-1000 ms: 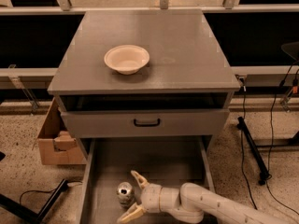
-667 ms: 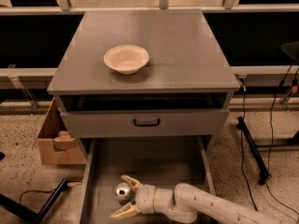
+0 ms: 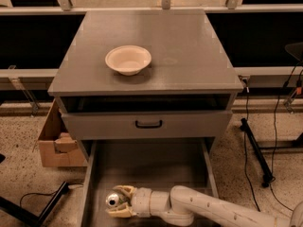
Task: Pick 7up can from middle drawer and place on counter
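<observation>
Cabinet layout, seen from the front

The bowl (image 3: 128,59) sits on the counter (image 3: 189,56), left of centre. Below the counter, the upper drawer front (image 3: 148,124) stands slightly out; below that, the middle drawer (image 3: 151,164) is pulled well forward over the floor. The 7up can (image 3: 112,200) is in the middle drawer, in its front-left part. The gripper (image 3: 116,201) is at the can, its arm (image 3: 208,209) entering from the front right. A cardboard box (image 3: 57,143) sits on the floor just left of the cabinet; cables (image 3: 277,126) hang to its right.
</observation>
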`<state>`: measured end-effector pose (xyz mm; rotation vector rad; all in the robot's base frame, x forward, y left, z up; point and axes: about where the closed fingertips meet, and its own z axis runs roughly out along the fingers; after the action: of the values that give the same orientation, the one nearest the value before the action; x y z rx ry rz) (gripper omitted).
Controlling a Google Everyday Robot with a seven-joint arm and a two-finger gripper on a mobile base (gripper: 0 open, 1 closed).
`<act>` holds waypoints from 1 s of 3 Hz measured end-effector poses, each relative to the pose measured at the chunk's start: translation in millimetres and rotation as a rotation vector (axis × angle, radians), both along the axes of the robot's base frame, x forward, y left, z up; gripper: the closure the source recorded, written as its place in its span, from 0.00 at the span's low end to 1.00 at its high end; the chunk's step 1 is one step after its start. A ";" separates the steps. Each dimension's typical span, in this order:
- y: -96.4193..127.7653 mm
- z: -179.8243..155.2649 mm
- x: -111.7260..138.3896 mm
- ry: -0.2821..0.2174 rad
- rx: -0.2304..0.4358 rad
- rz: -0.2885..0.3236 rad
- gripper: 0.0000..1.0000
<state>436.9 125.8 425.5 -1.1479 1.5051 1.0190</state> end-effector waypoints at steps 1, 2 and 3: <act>-11.5 11.0 -8.2 0.097 -0.036 -0.044 0.87; -31.7 54.8 -36.7 0.248 -0.073 -0.049 1.00; -63.5 127.0 -32.6 0.374 -0.024 -0.090 1.00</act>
<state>404.2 62.2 552.5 -0.9295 1.8485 1.2022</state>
